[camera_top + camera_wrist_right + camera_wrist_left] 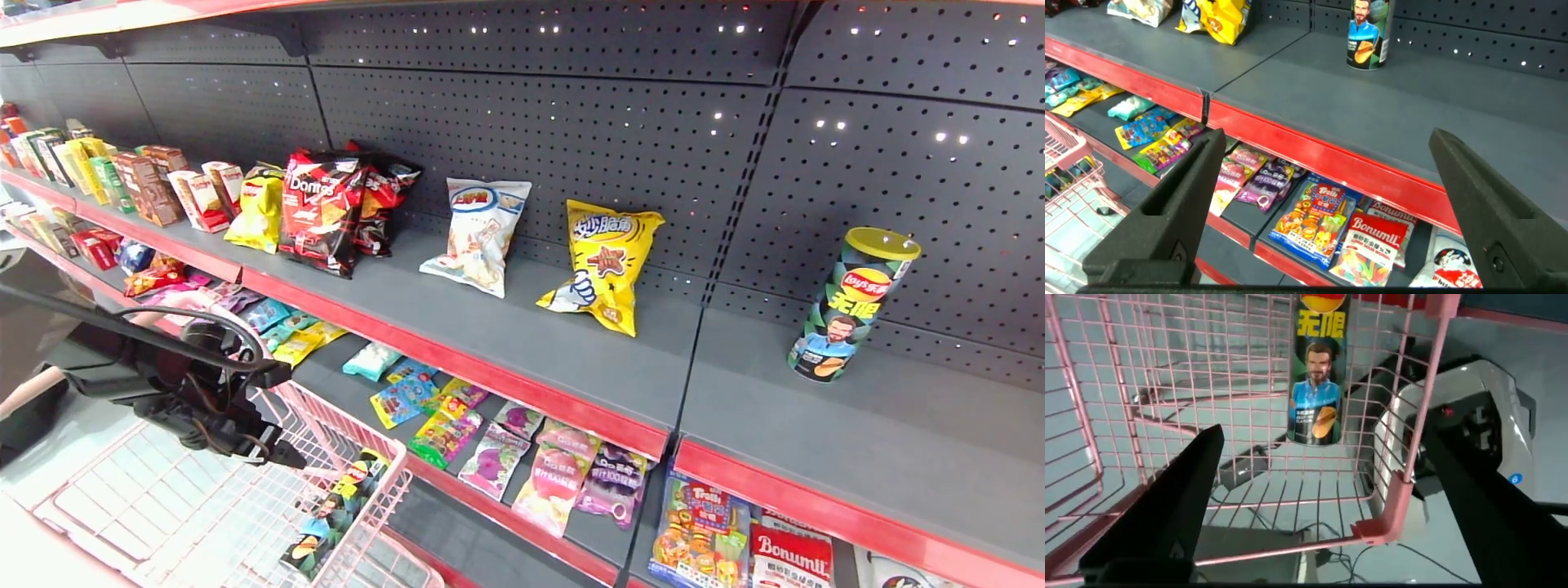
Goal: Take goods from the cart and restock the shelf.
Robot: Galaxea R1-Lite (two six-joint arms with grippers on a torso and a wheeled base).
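Resting against the wire wall in a corner of the pink cart (1404, 494), the chip can (1317, 384) turns its printed face to the left wrist view. The head view shows the same can from above, low in the cart's corner nearest the shelf (816, 425). The left gripper (1323, 518) hangs over the cart, near the can but apart from it, fingers spread wide with nothing between them. The right gripper (equally wide and empty) (1323, 204) sits before the shelf's red front edge. A second can (853, 306) stands upright on the upper tier, well apart from the yellow snack bag (608, 265). The right wrist view adds a closer look at the candy packets (1319, 224) lying on the tier beneath.
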